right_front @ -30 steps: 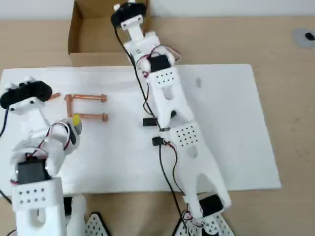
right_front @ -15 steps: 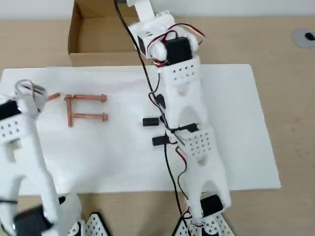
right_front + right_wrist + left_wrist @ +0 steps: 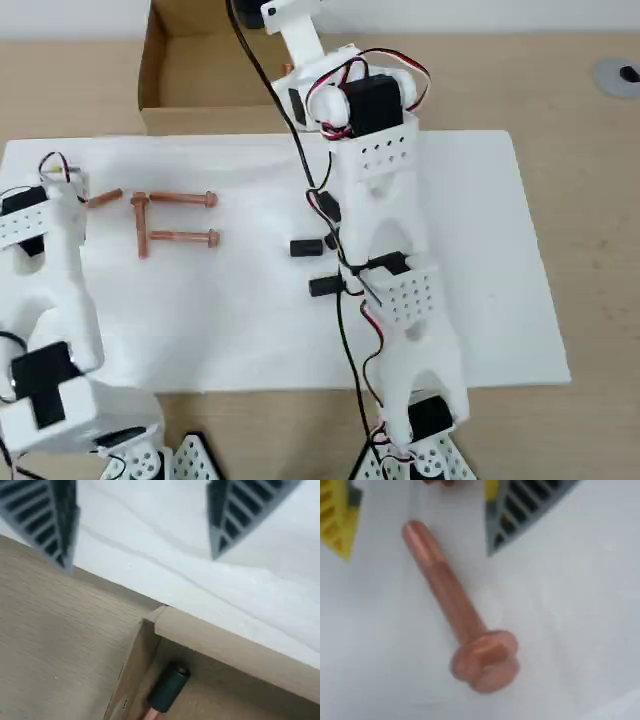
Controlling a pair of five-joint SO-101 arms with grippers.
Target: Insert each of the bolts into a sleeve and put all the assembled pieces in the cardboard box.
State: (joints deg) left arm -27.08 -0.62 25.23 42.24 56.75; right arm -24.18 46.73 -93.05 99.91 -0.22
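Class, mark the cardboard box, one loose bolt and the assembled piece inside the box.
cardboard box (image 3: 200, 120), high view, front wall.
bolt (image 3: 447, 592), left wrist view, middle of shaft.
assembled piece (image 3: 169, 687), right wrist view, dark end.

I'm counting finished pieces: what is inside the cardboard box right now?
One assembled piece lies in a corner of the cardboard box: a dark sleeve on a copper bolt. The right arm covers part of the box floor, so more may be hidden.
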